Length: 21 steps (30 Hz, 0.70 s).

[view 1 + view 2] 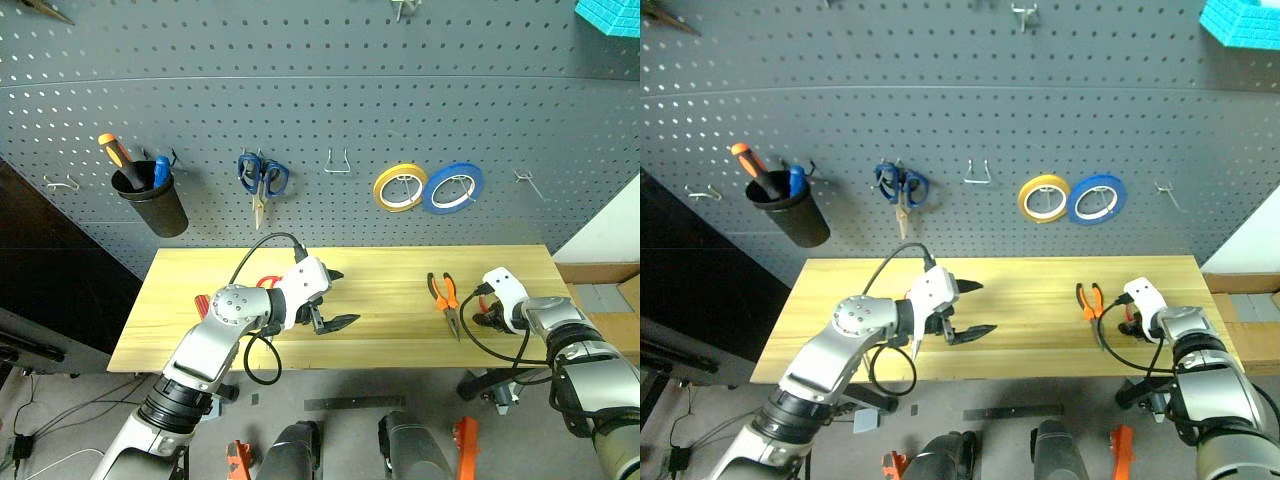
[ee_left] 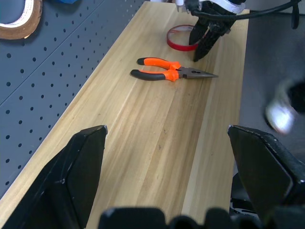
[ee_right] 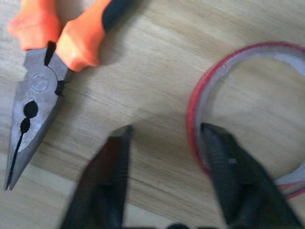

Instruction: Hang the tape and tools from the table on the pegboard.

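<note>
Right end effector [image 3: 167, 181] half-closed astride red tape [image 3: 238, 109] rim near counter [image 1: 400, 280] right edge; thin ring could slip. Left end effector [image 2: 167, 181] open, empty.

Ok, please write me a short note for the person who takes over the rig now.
Left tool: open, empty, over the table.
Right tool: open, fingers astride the red tape rim, not closed on it.
Pliers lie beside the tape; red scissors and red screwdriver are partly hidden behind the left arm.
Done: nothing hung on the pegboard yet.
To do: hang the tape, then the three tools.
</note>
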Tool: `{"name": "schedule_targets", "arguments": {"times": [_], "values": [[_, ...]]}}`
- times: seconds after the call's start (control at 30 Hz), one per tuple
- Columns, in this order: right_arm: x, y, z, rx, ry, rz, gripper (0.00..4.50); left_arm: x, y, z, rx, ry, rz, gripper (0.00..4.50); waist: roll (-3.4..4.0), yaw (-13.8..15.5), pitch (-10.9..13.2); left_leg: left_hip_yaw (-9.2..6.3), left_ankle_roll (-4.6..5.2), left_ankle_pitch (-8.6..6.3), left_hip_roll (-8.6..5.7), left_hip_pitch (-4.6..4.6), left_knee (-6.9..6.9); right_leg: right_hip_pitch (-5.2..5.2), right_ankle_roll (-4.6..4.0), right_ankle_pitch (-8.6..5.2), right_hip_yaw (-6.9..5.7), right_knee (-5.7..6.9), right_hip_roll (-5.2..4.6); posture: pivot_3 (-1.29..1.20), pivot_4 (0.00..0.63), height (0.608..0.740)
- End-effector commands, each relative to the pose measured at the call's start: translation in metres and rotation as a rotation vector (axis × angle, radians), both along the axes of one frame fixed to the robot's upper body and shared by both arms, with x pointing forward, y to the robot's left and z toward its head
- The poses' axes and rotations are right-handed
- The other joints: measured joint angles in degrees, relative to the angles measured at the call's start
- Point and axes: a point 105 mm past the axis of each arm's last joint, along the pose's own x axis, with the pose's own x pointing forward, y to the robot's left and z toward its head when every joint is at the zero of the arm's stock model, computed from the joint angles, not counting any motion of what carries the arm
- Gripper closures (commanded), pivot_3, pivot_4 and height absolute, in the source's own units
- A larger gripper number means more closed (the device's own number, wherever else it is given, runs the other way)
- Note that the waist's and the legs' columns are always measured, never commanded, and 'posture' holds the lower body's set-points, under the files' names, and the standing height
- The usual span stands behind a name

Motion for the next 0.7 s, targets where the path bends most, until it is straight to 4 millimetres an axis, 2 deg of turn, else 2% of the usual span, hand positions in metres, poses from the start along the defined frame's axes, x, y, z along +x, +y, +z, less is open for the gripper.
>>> {"name": "schedule_targets", "arguments": {"times": [0.03, 0.1, 0.27, 0.33, 0.43, 0.57, 0.6, 0.7], "values": [[-0.012, -0.008, -0.013, -0.071, 0.053, 0.025, 3.69, -0.002, -0.008, 0.015, -0.023, -0.051, -0.036, 0.13, -0.01, 0.14, 0.0, -0.01, 0.0, 0.0, 0.0, 0.0, 0.0, 0.0, 0.02, 0.01, 0.02, -0.01, 0.0, -0.13, 0.201, 0.74], [-0.015, -0.01, -0.015, -0.103, 0.054, 0.046, 4.42, -0.002, -0.01, 0.017, -0.04, -0.053, -0.035, 0.13, -0.04, 0.18, -0.02, 0.0, 0.0, 0.0, -0.01, 0.02, 0.02, 0.01, 0.06, 0.02, 0.07, -0.01, 0.0, -0.14, 0.199, 0.74], [-0.016, -0.011, -0.014, -0.134, -0.002, 0.102, 4.47, -0.002, -0.017, 0.026, -0.103, -0.05, -0.042, 0.13, -0.18, 0.32, -0.04, -0.01, 0.0, 0.0, -0.02, 0.03, 0.07, 0.04, 0.16, 0.04, 0.12, -0.03, 0.0, -0.15, 0.2, 0.74], [-0.015, -0.012, -0.006, -0.128, -0.063, 0.107, 4.47, -0.004, -0.021, 0.029, -0.118, -0.052, -0.054, 0.13, -0.18, 0.4, -0.04, 0.0, 0.0, 0.0, -0.03, 0.03, 0.08, 0.03, 0.21, 0.03, 0.17, -0.02, 0.0, -0.16, 0.201, 0.74], [-0.016, -0.012, 0.013, -0.123, -0.164, 0.098, 4.47, -0.005, -0.024, 0.034, -0.141, -0.054, -0.065, 0.13, -0.12, 0.53, 0.0, -0.03, 0.0, 0.0, -0.04, -0.03, 0.05, -0.02, 0.23, 0.01, 0.18, -0.02, -0.01, -0.17, 0.2, 0.74], [-0.021, -0.011, 0.066, -0.167, -0.396, 0.057, 4.47, -0.003, -0.03, 0.046, -0.176, -0.076, -0.075, 0.13, 0.0, 0.27, 0.07, 0.2, 0.02, -0.01, -0.05, -0.33, 0.03, -0.52, 0.29, 0.04, 0.56, 0.1, -0.01, -0.18, 0.202, 0.74], [-0.024, -0.009, 0.074, -0.179, -0.428, 0.053, 4.47, -0.003, -0.03, 0.048, -0.182, -0.078, -0.076, 0.13, 0.01, 0.11, 0.07, 0.3, 0.03, -0.02, -0.05, -0.36, 0.04, -0.65, 0.33, 0.06, 0.68, 0.13, 0.0, -0.18, 0.203, 0.74], [-0.033, 0.008, 0.111, -0.199, -0.58, 0.039, 4.47, 0.0, -0.035, 0.056, -0.207, -0.093, -0.087, 0.13, -0.07, -0.1, 0.12, 0.57, 0.04, -0.02, 0.04, -0.38, 0.04, -0.84, 0.43, 0.08, 0.94, 0.21, 0.0, -0.2, 0.207, 0.74]]}}
